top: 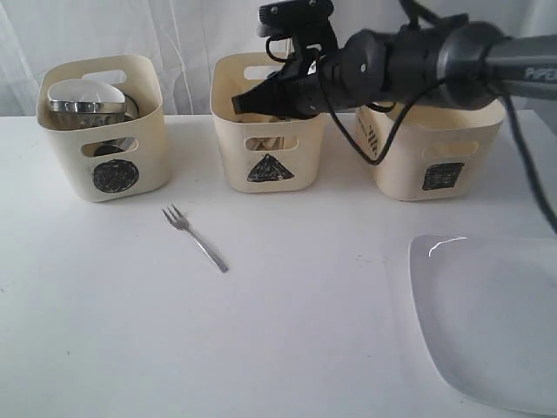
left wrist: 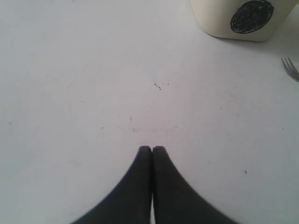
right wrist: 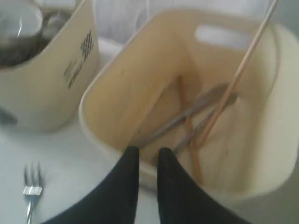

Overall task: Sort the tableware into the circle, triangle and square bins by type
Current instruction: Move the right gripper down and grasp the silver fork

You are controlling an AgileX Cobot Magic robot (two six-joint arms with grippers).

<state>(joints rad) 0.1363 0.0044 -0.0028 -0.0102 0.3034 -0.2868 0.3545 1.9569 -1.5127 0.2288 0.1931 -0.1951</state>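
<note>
1. Chopsticks (right wrist: 189,135) and cutlery lie in the triangle bin (top: 268,148) and bowls (top: 83,100) in the circle bin (top: 103,148), grouped by type. The fork (top: 196,238) sits unsorted on the table (top: 305,305).
2. The right arm reaches across. Its right gripper (right wrist: 145,150) is over the triangle bin's rim, jaws narrowly apart, empty.
3. The left gripper (left wrist: 152,148) hangs over bare table, pressed together, holding nothing.

The white table (top: 305,348) bears circle bin (top: 65,148), triangle bin (top: 233,148), square bin (top: 400,170), fork (top: 197,239) and white tray (top: 496,322).
</note>
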